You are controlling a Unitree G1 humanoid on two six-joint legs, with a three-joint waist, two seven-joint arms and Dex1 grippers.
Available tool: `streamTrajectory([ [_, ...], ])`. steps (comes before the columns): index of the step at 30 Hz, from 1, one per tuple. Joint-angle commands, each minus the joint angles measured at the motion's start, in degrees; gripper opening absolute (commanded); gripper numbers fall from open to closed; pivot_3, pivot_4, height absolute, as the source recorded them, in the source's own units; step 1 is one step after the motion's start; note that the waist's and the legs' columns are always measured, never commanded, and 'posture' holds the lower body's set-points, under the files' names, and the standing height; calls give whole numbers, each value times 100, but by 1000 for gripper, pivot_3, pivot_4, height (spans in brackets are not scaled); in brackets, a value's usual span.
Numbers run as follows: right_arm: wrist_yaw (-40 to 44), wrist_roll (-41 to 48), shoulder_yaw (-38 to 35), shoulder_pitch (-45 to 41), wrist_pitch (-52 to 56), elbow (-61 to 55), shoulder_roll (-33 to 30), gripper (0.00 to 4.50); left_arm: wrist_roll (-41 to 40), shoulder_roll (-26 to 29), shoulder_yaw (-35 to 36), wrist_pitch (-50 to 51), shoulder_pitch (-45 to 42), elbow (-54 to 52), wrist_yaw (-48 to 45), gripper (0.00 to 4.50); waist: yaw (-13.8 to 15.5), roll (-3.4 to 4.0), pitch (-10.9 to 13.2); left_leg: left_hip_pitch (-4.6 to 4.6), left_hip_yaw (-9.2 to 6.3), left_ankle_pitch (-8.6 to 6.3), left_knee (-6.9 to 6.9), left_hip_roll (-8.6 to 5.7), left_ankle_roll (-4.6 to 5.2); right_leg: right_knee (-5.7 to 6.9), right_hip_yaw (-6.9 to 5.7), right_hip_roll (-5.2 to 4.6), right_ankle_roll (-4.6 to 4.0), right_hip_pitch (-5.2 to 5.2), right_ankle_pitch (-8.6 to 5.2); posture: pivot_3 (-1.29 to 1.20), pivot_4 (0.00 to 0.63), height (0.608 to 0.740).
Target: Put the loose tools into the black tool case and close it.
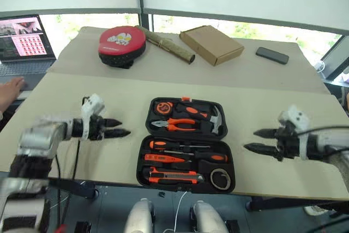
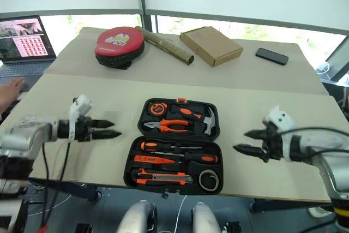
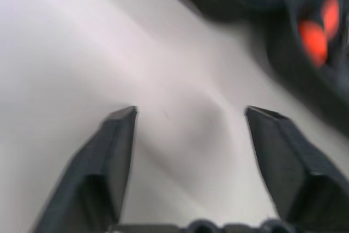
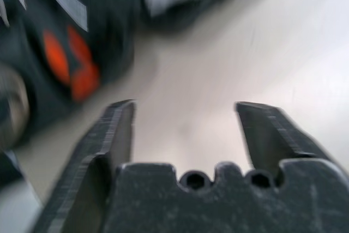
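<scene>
The black tool case [image 1: 142,151] lies open flat near the table's front edge. In its near half rest two black-and-orange screwdrivers [image 1: 163,145] [image 1: 210,157], a thin orange tester screwdriver [image 1: 163,158] and a utility knife [image 1: 174,177]. The far half holds pliers [image 1: 180,124] and a hammer [image 1: 212,118]. My left gripper [image 1: 124,127] hovers left of the case, open and empty, pointing toward it. My right gripper [image 1: 250,139] hovers right of the case, also open and empty. Each wrist view shows spread fingers [image 3: 109,151] [image 4: 109,135] over bare table with the case's edge beyond.
A red-and-black round pad [image 1: 121,45], a rolled tube [image 1: 166,43], a cardboard box [image 1: 211,44] and a phone [image 1: 272,55] sit at the back. A laptop [image 1: 24,42] and a person's hand [image 1: 10,91] are at far left. A tape roll [image 1: 220,179] sits in the case's corner.
</scene>
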Motion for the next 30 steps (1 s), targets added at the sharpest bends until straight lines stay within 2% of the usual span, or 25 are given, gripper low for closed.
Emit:
streamTrajectory([
  [1, -584, 294, 2, -636, 870, 285, 312, 4468, -219, -400, 235, 1307, -595, 367, 721, 4500, -9, 0, 0, -2, 0, 0, 0, -1, 0, -1, 1, 0, 0, -2, 0, 0, 150, 740],
  [5, -1255, 218, 204, -1467, 1446, 965, 911, 4468, -127, -1055, 500, 1864, -1207, 915, 1564, 4500, -32, 0, 0, -12, -5, 0, -5, -4, 1, 2, 2, 1, -1, -13, 1, 0, 150, 740],
  [11, -1673, 58, 544, -1852, 1486, 1450, 1332, 4468, -146, -1351, 200, 1545, -1080, 757, 1738, 4500, -78, 2, -1, -12, -5, 0, -11, -5, 0, 3, 2, 0, -2, -13, 1, 0, 150, 740],
  [12, -1744, 49, 577, -1852, 1507, 1470, 1367, 3955, -144, -1366, 175, 1516, -1048, 714, 1764, 3965, -73, 2, -1, -12, -6, 0, -10, -5, 0, 3, 1, 0, -2, -11, 1, 0, 150, 740],
  [13, -1796, 50, 597, -1851, 1533, 1482, 1397, 3761, -141, -1374, 151, 1493, -1021, 684, 1790, 3764, -75, 2, -1, -12, -6, 0, -10, -6, 0, 3, 0, -3, -2, -11, 1, 0, 150, 740],
  [20, -2002, 241, 509, -1796, 1780, 1326, 1631, 1238, -336, -1390, 237, 1548, -794, 240, 1937, 811, -83, 2, -2, -9, -5, 0, -9, -9, 0, 2, 1, -6, 0, -8, 3, 0, 150, 740],
  [22, -2065, 332, 393, -1812, 1895, 1281, 1702, 785, -415, -1393, 253, 1600, -719, 94, 1954, 244, -81, 3, -3, -2, -5, 0, -8, -8, 0, 2, 1, -6, 1, 0, 3, 0, 150, 740],
  [23, -2089, 358, 358, -1817, 1929, 1266, 1722, 359, -445, -1396, 262, 1617, -697, 49, 1966, 0, -85, 3, -3, -2, -5, 0, -8, -9, 0, 3, 1, -7, 1, -1, 4, 0, 150, 740],
  [24, -2142, 414, 253, -1840, 2026, 1248, 1780, 50, -479, -1407, 283, 1610, -650, -31, 1975, 0, -88, 3, -3, -2, -5, 0, -8, -8, 0, 3, 1, -6, 0, -2, 4, 0, 150, 740],
  [30, -2416, 541, -183, -1988, 2217, 996, 2009, 50, -661, -1507, 472, 1128, -306, -647, 1880, 0, -90, 4, -2, -3, -4, 0, -11, -7, -1, 2, 2, -6, 0, -5, 5, 0, 150, 740],
])
